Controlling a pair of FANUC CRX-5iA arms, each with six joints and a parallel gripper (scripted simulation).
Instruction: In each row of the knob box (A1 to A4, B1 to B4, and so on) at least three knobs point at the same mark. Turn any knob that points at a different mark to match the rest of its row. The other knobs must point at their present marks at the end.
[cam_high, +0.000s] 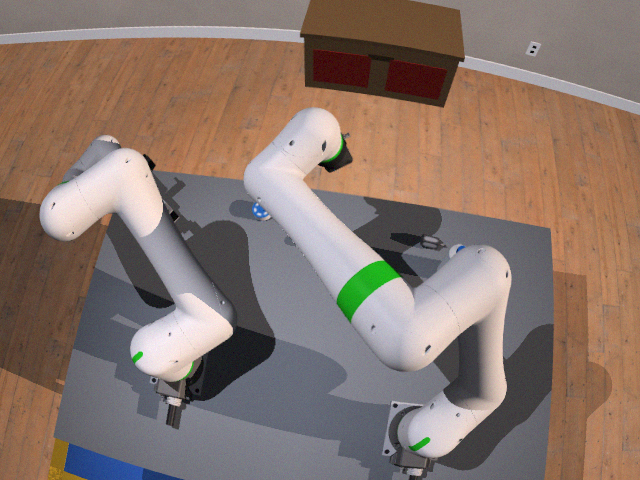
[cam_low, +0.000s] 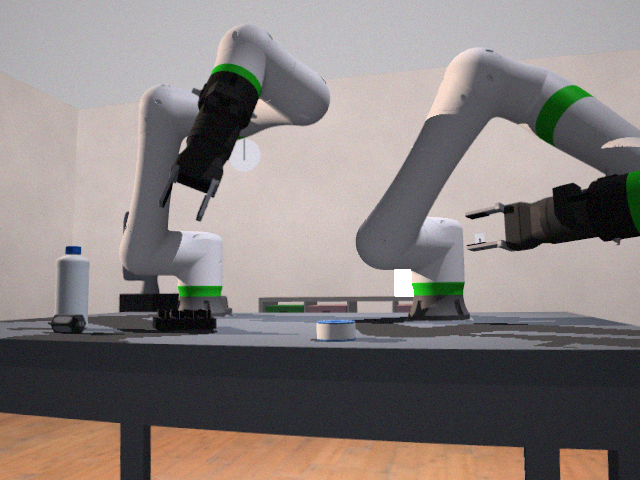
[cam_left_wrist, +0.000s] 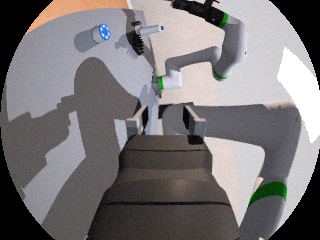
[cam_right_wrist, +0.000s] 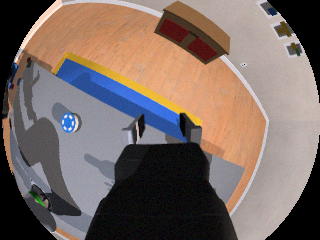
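The knob box (cam_low: 184, 321) (cam_left_wrist: 135, 46) is a small black box with upright knobs on the table. The right arm hides it in the top view, and it cannot be made out in the right wrist view. Its rows, marks and knob directions are too small to read. My right gripper (cam_low: 180, 212) (cam_right_wrist: 162, 120) is open and empty, high above the table and the box, pointing down at a slant. My left gripper (cam_low: 467, 231) (cam_left_wrist: 165, 112) is open and empty, held about level above the table, well away from the box.
A white bottle with a blue cap (cam_low: 72, 284) (cam_left_wrist: 150, 30) stands near the box, beside a small dark grey object (cam_high: 431, 242) (cam_low: 68, 323). A round white tub with a blue patterned top (cam_high: 261, 210) (cam_low: 336, 330) (cam_left_wrist: 102, 33) (cam_right_wrist: 70, 122) stands on the table between the arms' sides.
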